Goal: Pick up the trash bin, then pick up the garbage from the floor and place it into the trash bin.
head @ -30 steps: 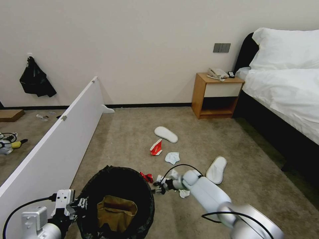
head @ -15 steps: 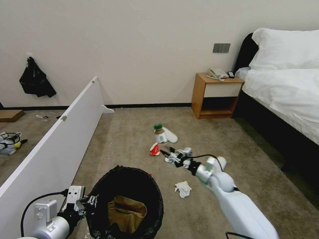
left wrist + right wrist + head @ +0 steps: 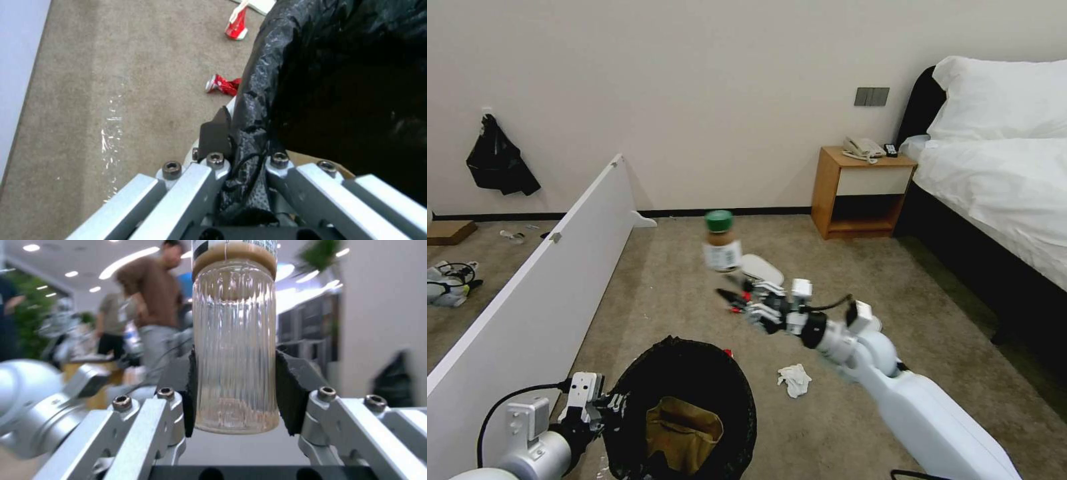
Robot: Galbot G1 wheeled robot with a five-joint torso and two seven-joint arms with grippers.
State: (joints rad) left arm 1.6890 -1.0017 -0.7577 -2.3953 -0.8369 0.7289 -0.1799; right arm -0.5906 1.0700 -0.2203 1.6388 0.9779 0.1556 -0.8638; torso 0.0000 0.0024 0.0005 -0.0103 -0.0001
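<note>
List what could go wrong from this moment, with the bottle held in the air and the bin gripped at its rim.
1. The right gripper pinches only the base of the bottle, which stands tall above the fingers; it may tip or slip.
2. The bottle is beyond the trash bin, not over its opening, so a drop now lands on the carpet.
3. The left gripper holds the bin by its bag-covered rim; the glossy bag could slide.

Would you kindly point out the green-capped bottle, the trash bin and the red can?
green-capped bottle [image 3: 721, 247]: head view, on its label.
trash bin [image 3: 740, 390]: head view, on the bag-covered rim.
red can [image 3: 222, 85]: left wrist view, on its crushed body.
</note>
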